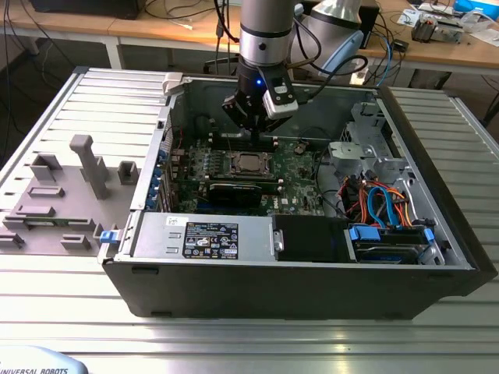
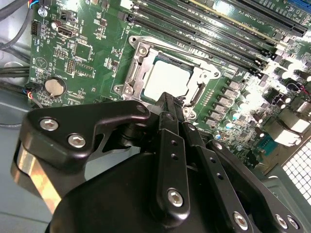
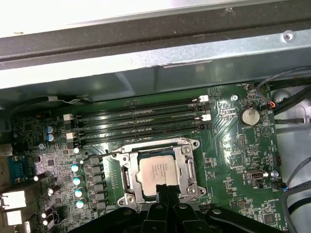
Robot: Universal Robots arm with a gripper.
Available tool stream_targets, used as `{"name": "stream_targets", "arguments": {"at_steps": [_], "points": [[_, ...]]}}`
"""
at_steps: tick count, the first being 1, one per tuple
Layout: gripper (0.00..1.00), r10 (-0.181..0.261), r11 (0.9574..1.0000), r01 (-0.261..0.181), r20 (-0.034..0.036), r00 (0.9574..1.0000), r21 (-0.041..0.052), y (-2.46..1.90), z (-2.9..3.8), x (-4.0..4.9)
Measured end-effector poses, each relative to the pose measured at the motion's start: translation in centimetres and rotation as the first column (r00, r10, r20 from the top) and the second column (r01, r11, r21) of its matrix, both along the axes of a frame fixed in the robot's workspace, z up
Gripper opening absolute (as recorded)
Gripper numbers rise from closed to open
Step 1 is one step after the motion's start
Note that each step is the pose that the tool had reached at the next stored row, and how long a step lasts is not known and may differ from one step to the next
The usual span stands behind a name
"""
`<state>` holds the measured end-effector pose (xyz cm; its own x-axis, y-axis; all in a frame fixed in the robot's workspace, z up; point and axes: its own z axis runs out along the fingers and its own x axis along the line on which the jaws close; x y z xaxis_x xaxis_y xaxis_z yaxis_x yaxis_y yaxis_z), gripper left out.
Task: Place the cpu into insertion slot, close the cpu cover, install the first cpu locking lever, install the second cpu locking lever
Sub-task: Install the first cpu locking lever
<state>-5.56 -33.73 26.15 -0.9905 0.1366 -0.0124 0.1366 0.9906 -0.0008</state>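
Note:
The cpu (image 2: 167,80) lies flat in the insertion slot (image 1: 234,165) on the green motherboard, its silver top showing in both wrist views. The cpu cover (image 3: 127,177) lies down around the cpu (image 3: 156,174) as a silvery frame. A thin metal lever (image 3: 155,145) runs along the socket edge beside the memory slots. My gripper (image 2: 167,102) hangs just above the socket's opposite edge, its black fingers pressed together and holding nothing. In the exterior view the gripper (image 1: 251,128) is inside the open case, above the cpu (image 1: 249,163).
Long black memory slots (image 3: 136,121) lie beside the socket, under the case wall (image 3: 146,68). A power supply (image 1: 203,236) and cable bundle (image 1: 382,202) crowd the case. A grey fixture (image 1: 62,195) sits at the exterior view's left.

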Motion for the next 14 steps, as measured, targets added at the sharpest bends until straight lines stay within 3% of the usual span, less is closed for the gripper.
{"name": "stream_targets", "arguments": {"at_steps": [4, 8, 14], "points": [[0.11, 0.052, 0.9987, -0.052, 0.0, 0.9987, 0.0, 0.0, 0.0, 0.0], [0.11, 0.138, 0.9905, -0.138, -0.0001, 0.9905, 0.0, 0.0, 0.0, 0.0], [0.11, 0.159, 0.9873, -0.159, 0.0026, 0.9873, -0.0005, 0.0, 0.0, -0.78]]}}
